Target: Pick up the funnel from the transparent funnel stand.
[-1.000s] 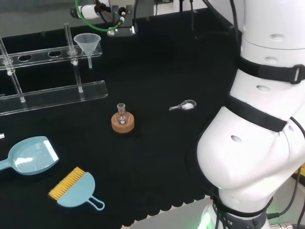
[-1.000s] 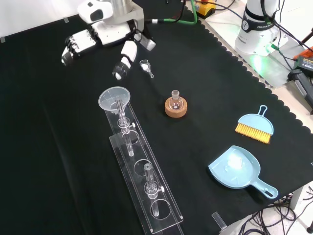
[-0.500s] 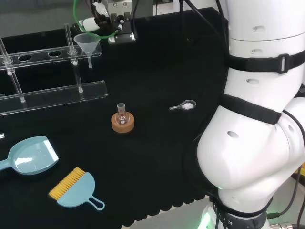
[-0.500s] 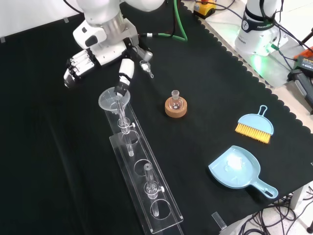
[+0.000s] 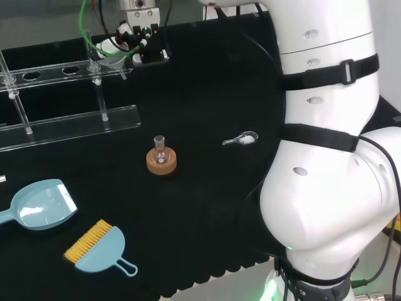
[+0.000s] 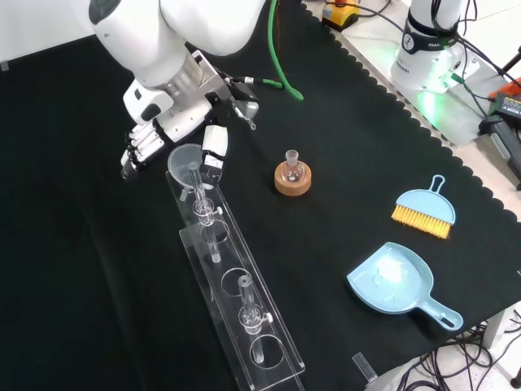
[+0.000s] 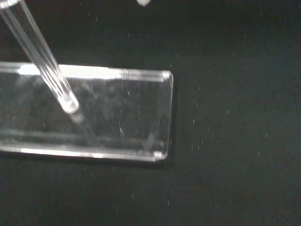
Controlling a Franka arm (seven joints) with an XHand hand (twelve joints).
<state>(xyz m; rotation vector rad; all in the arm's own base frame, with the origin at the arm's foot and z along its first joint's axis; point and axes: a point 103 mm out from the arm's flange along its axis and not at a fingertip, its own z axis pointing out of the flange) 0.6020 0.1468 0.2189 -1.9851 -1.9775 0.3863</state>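
Hand (image 6: pixel 175 130) at the funnel (image 6: pixel 186 157), front view: fingers at the funnel's 9 o'clock, thumb at its 3 o'clock, bracketing the rim. Fingers look fairly straight and spread apart; can't tell if anything touches the rim, no clamp visible. In the head view the hand's body (image 5: pixel 139 37) sits right over the funnel (image 5: pixel 111 59).

Funnel: one, clear, wide cone mouth up, thin stem going down through the end hole of the funnel stand (image 6: pixel 236 301), at the stand's 11 o'clock end in the front view. Still seated in the stand.

Funnel stand: one, transparent, long top plate with round holes on thin clear posts over a flat clear base; runs from 11 to 5 o'clock in the front view. Wrist view has the base plate's end (image 7: pixel 117 113) and a clear post (image 7: pixel 44 61) close up.

Outward on the black surface (image 6: pixel 342 122), front view:
- one small clear scoop (image 6: pixel 242 113) at the hand's 2 o'clock, just beside the arm
- one small flask on a cork ring (image 6: pixel 293 175) at the funnel's 3 o'clock
- one blue brush (image 6: pixel 425 210), yellow bristles, at 4 o'clock, well apart
- one blue dustpan (image 6: pixel 395 281) near the brush, at its 7 o'clock
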